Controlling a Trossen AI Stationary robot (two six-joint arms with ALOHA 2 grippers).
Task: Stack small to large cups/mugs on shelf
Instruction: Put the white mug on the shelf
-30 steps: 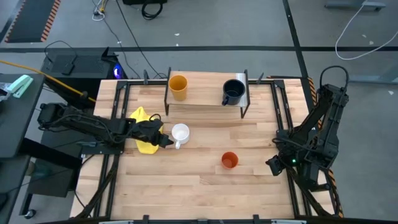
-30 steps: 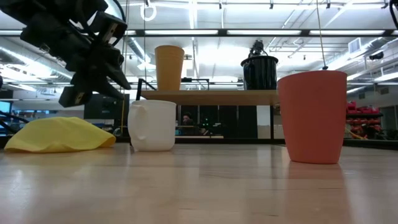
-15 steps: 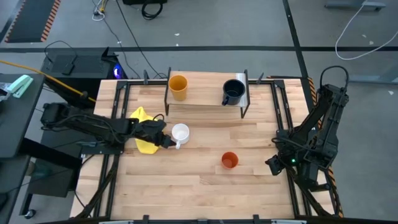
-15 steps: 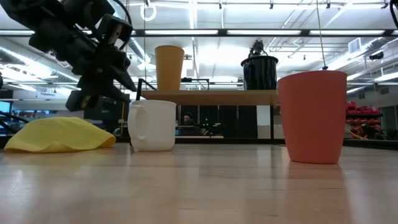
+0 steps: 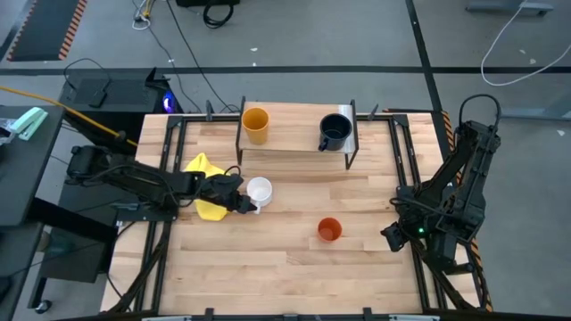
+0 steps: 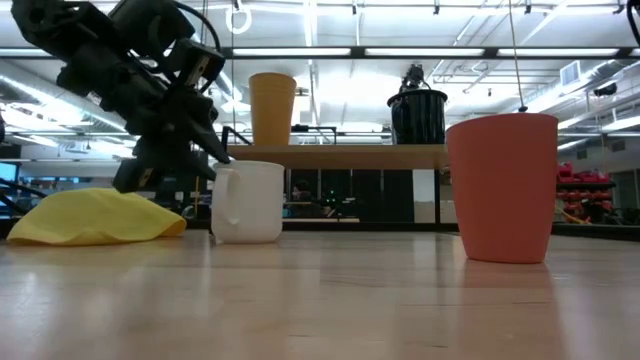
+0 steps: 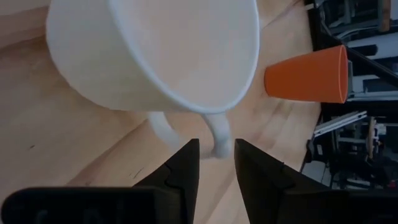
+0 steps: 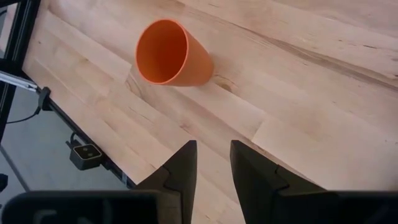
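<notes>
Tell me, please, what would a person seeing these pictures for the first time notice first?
Probably the left gripper, reaching over the yellow cloth to the white mug, its open fingers on either side of the handle. Next, the yellow-orange cup and dark mug standing on the shelf. The orange-red cup stands alone on the table, near the waiting right gripper.

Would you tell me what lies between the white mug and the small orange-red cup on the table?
Only bare tabletop lies between the white mug and orange-red cup, seen in the high view.
</notes>
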